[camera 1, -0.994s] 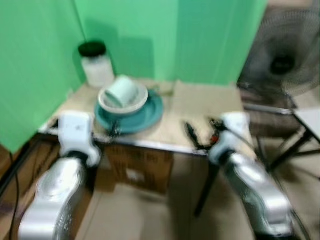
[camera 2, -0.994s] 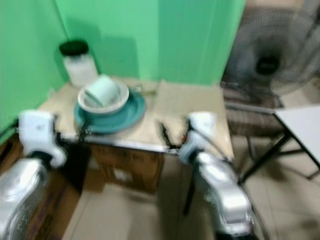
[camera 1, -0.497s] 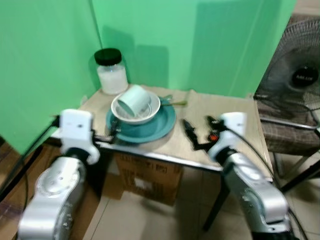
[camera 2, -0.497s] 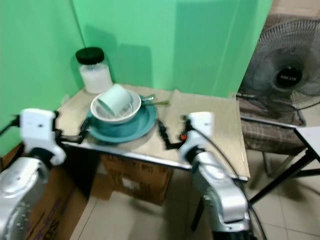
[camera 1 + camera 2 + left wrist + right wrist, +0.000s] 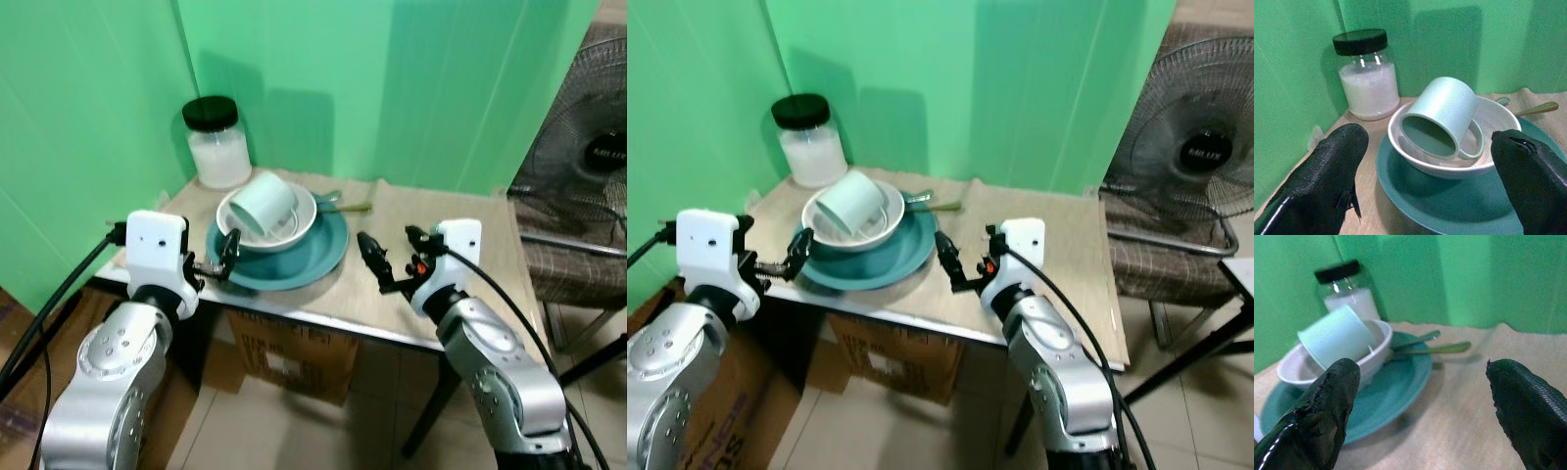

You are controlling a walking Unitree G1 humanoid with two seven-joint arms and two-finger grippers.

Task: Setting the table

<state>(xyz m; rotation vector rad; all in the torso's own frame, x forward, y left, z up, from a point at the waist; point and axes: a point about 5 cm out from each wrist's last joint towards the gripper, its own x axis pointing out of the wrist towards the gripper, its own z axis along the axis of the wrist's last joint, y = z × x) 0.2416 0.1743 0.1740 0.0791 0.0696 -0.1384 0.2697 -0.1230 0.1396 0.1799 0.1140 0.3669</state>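
A teal plate [image 5: 315,257] lies on the left half of the small table [image 5: 460,211]. A white bowl [image 5: 300,211] sits on the plate, and a mint green mug [image 5: 263,203] lies on its side in the bowl with its mouth toward me. Two utensils [image 5: 349,207] rest behind the bowl on the plate's far rim. My left gripper [image 5: 219,258] is open at the plate's near left edge, its fingers [image 5: 1327,166] spread wide. To the right of the plate, my right gripper [image 5: 390,251] hovers open over the cloth, holding nothing.
A glass jar [image 5: 217,144] of white powder with a black lid stands at the table's back left corner, against green walls. A cardboard box [image 5: 292,354] sits under the table. A fan [image 5: 600,147] and a plaid seat [image 5: 578,276] stand to the right.
The camera has moved and the blur has cleared, so the table now sits lower and closer in the picture. Both grippers stay open near the plate.
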